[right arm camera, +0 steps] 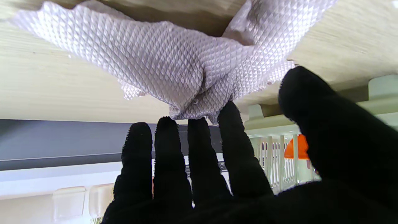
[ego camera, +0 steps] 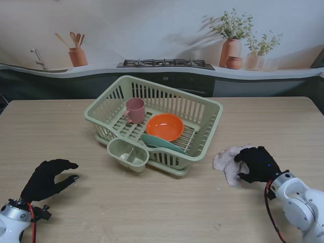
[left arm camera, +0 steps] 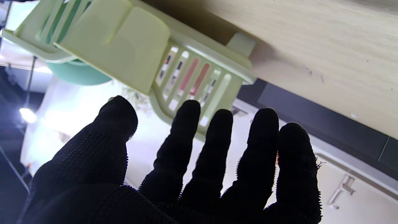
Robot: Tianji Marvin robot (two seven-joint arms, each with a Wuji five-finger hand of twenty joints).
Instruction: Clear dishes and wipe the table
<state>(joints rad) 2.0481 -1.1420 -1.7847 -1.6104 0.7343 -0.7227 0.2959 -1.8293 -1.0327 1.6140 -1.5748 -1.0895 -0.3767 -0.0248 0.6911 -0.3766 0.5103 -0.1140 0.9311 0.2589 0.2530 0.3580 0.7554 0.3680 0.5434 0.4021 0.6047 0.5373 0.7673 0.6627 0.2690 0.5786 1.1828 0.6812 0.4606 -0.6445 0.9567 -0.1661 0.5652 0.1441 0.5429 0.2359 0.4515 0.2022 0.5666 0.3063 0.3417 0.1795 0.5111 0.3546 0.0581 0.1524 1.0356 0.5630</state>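
Here, white cloth [ego camera: 228, 161] lies crumpled, diamond-textured.

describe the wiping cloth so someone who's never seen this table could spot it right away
Start at the green dish rack in the middle of the wooden table, then look to its right, nearer to me. The cloth lies crumpled there, with the right hand at its edge. It is the only soft, pale, quilted thing; the cup and bowls sit inside the rack.
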